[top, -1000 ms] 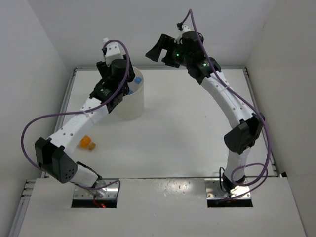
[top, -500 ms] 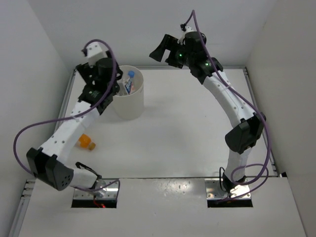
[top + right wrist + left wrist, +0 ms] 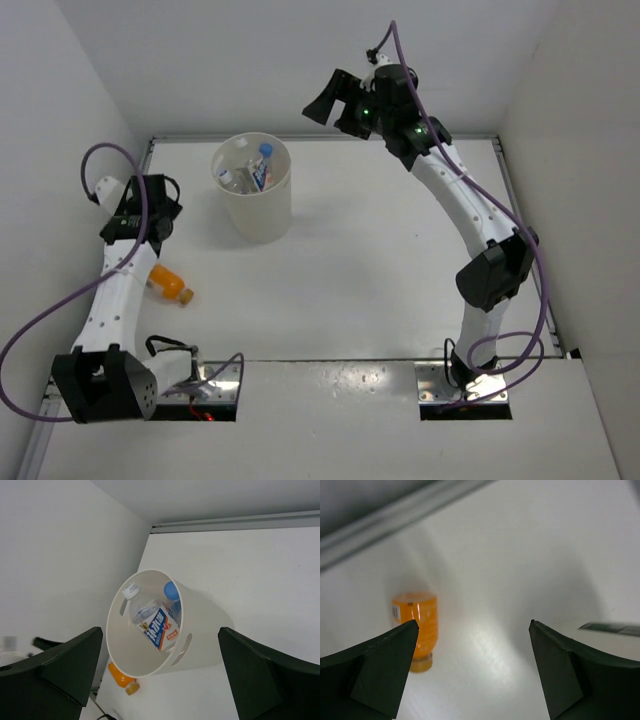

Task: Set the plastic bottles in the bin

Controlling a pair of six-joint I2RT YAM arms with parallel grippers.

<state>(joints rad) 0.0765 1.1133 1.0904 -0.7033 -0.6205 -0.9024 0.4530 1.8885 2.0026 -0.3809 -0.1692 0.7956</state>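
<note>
The white bin stands at the back left of the table. Inside it lie a blue-capped bottle and a clear bottle with a white-blue-red label; the blue cap shows behind that one. An orange bottle lies on its side on the table, left of and nearer than the bin. My left gripper is open and empty just beyond the orange bottle, which shows by the left finger. My right gripper is open and empty, high above the back of the table, right of the bin.
White walls close in the table on the left, back and right. A metal rail runs along the table's left edge close to the orange bottle. The orange bottle also shows below the bin in the right wrist view.
My left arm has swung from above the bin to the left and down near the orange bottle. The blue-capped bottle now lies in the bin. The right arm has barely moved.
</note>
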